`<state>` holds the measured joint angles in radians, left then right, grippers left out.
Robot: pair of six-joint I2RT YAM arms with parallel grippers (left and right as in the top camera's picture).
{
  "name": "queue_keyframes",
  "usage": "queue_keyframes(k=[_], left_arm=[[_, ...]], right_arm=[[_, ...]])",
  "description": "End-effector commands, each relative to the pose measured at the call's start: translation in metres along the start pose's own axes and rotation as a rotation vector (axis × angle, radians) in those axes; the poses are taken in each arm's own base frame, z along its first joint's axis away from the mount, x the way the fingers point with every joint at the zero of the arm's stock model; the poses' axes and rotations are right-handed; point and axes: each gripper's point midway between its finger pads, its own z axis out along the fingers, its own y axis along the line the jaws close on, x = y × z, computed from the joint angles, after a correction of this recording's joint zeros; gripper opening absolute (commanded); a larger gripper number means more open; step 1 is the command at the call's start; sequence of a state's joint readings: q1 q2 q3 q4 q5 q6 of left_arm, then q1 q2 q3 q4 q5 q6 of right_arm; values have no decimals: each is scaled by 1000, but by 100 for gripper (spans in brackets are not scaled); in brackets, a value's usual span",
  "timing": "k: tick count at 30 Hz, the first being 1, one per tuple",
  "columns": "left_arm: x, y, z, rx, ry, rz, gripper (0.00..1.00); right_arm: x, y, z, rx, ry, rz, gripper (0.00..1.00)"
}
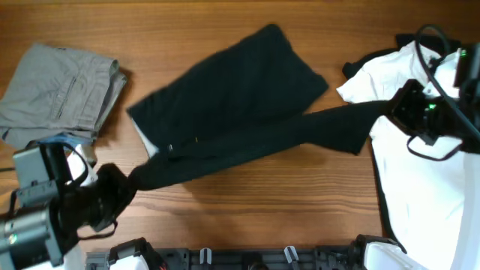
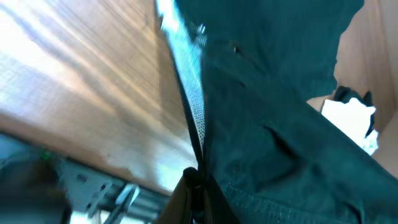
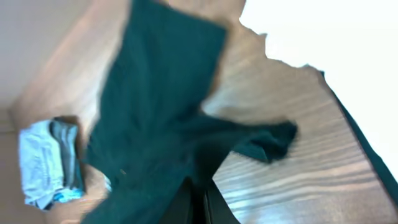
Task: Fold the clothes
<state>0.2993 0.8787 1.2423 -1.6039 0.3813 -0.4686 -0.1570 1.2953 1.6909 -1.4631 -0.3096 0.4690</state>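
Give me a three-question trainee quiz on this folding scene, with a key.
1. True or false: the black T-shirt lies loose, held by nothing.
2. In the overhead view, the grey trousers sit: A top left, B bottom right, C centre.
3. Fill in: the white T-shirt lies on the robot's ___ side.
Key: 1 false, the left gripper and right gripper both pinch it; 2 A; 3 right.

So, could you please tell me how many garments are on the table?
At least 4: grey trousers folded far left, black T-shirt stretched across the centre, white T-shirt at right, a dark garment showing from under it. Others may lie hidden beneath them.
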Motion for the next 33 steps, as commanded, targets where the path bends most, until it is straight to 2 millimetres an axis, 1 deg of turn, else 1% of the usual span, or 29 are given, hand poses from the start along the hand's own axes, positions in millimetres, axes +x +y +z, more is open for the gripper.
queue_keyframes(k=[1,3,7,10,11,12,16,17,18,19,23,24,27,29,33], left_arm=[[-16,25,-12,-158,-111,19,4],[-19,27,-11,-177,-111,17,4],[-23,30,-7,-204,-89,8,4],[-23,33,1,-223,-58,-3,4],[-23,36,6,-231,-42,-8,4],[-22,38,10,-237,-32,-12,4],[-20,52,36,-262,12,-31,4],[-20,53,41,-260,17,-46,4],[-19,54,49,-253,26,-67,4],[-20,54,55,-245,31,-68,4],[-32,56,68,-252,19,-82,4],[-35,57,71,-260,20,-83,4],[-43,57,81,-269,30,-96,4],[-49,57,87,-276,38,-121,4],[-65,58,101,-301,37,-122,4]], right_arm=[[-28,-10,-20,79,-155,-26,4],[-36,-9,-14,81,-164,-28,4],[-48,-10,8,95,-128,-23,4],[-57,-10,35,99,-67,-24,4],[-59,-6,48,85,-36,-48,4],[-60,-3,56,71,-17,-71,4],[-68,6,98,53,46,-115,4],[-70,7,105,53,52,-119,4],[-74,12,121,42,60,-133,4],[-77,17,131,24,62,-147,4],[-88,49,166,-78,45,-226,4],[-90,60,175,-112,36,-246,4],[-96,79,196,-150,8,-282,5],[-99,90,212,-174,-7,-274,5],[-107,113,240,-226,-53,-316,5]])
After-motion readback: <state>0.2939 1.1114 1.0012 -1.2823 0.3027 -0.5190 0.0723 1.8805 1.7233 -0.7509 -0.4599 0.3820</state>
